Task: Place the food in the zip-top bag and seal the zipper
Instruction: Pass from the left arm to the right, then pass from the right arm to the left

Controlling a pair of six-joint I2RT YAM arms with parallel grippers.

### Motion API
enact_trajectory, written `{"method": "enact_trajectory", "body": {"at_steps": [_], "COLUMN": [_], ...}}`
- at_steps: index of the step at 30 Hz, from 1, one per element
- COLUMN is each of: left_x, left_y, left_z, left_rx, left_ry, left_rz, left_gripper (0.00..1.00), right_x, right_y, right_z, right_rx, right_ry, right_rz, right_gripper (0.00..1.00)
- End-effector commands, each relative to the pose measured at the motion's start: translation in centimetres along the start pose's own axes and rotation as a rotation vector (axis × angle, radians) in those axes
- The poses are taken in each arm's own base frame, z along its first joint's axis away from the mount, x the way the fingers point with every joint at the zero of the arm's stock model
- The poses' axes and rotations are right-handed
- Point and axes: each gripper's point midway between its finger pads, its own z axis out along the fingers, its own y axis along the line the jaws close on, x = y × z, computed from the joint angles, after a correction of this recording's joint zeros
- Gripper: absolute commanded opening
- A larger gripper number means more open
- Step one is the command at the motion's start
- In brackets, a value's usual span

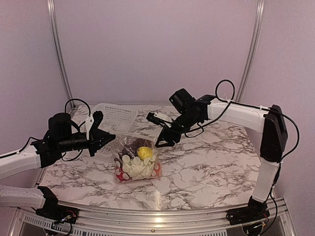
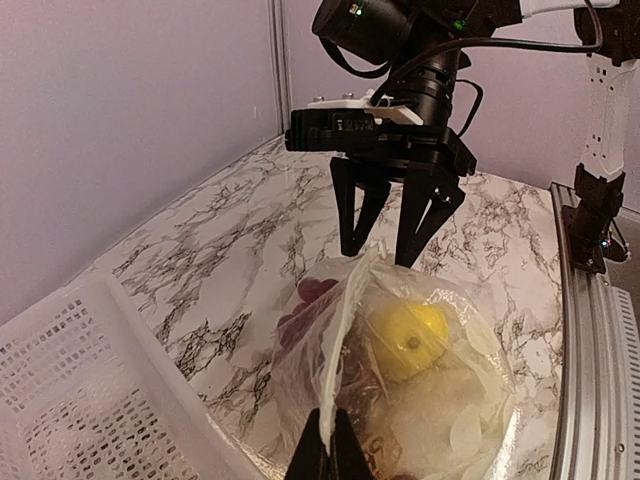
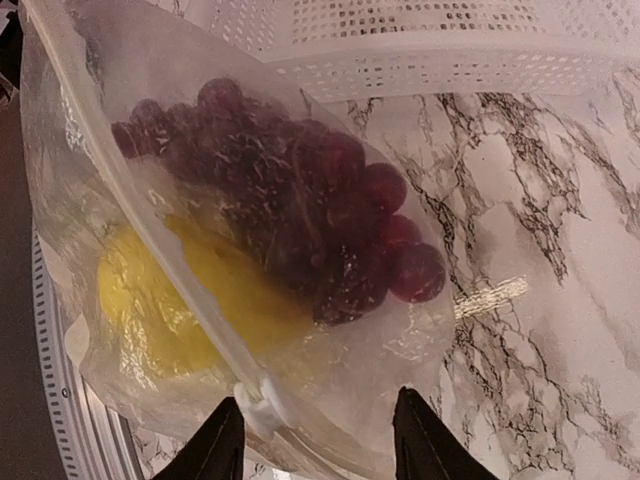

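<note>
1. found bag (image 1: 135, 160) lying on marble table (image 1: 211, 162), near the centre, between the 2 arms and just in front of white basket (image 1: 118, 114).
2. found food inside bag: purple grapes (image 3: 300, 190) at the far end, 1 yellow piece (image 1: 144, 152) beside them, white cauliflower (image 1: 138, 167) nearer the arms, a little red (image 1: 119, 173) at the near-left corner. saw none loose on table.
3. noted left gripper (image 1: 109, 141) clamped fully together on bag's mouth edge, at the zipper (image 2: 335, 350); in left wrist view, saw the pale strip rising straight up from between the fingertips.
4. traced zipper across the top of bag, from the left pinch toward the right arm, running over grapes and yellow piece.
5. noted right gripper (image 1: 165, 140) spread wide, gripping nothing, fingers pointing down at bag's far-right end.
6. in right wrist view, saw the 2 fingertips either side of the strip's end, with a small white piece (image 3: 262, 405) on the strip sitting between them; could not tell whether either finger touches the plastic.
7. could not tell whether zipper is pressed closed along its length.
</note>
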Motion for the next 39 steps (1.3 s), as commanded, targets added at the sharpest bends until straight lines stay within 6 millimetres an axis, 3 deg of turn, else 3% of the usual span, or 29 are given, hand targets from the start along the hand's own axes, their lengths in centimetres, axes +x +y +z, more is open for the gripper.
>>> {"method": "enact_trajectory", "body": {"at_steps": [1,8,11,13,16,21,25,32,39], "left_x": [-1.2,-0.9,-1.6,-3.3,-5.5,-8.0,-7.5,-5.8,-4.0], "left_y": [0.3,1.6,2.5,2.9,2.6,0.7,-1.4,-4.5,-4.1], "left_z": [0.0,0.3,0.4,0.5,0.7,0.9,2.3,3.7,5.4], "left_rx": [-0.009,-0.07,-0.111,-0.122,-0.095,-0.027,0.076,0.178,0.153], "left_ry": [-0.011,0.003,0.002,-0.004,0.033,0.085,0.128,0.148,0.174], "left_rz": [0.029,-0.012,-0.083,-0.128,-0.146,-0.061,-0.002,-0.045,-0.011], "left_gripper": [0.0,0.0,0.33,0.43,0.46,0.53,0.53,0.53,0.52], "right_x": [-0.4,-1.3,-2.9,-4.2,-5.6,-6.3,-6.4,-5.5,-4.9], "right_y": [1.3,1.2,1.7,2.4,4.0,6.2,7.0,7.0,7.2], "right_z": [0.6,-1.2,-3.1,-4.3,-5.3,-5.1,-5.2,-5.7,-5.9], "right_rx": [-0.083,-0.024,0.021,0.054,0.077,0.099,0.104,0.122,0.13], "right_ry": [-0.022,-0.033,-0.064,-0.091,-0.104,-0.083,-0.081,-0.069,-0.059], "right_rz": [-0.009,-0.023,-0.049,-0.083,-0.135,-0.204,-0.223,-0.214,-0.218], "right_gripper": [0.42,0.1,0.0,0.0,0.0,0.0,0.0,0.0,0.0]}}
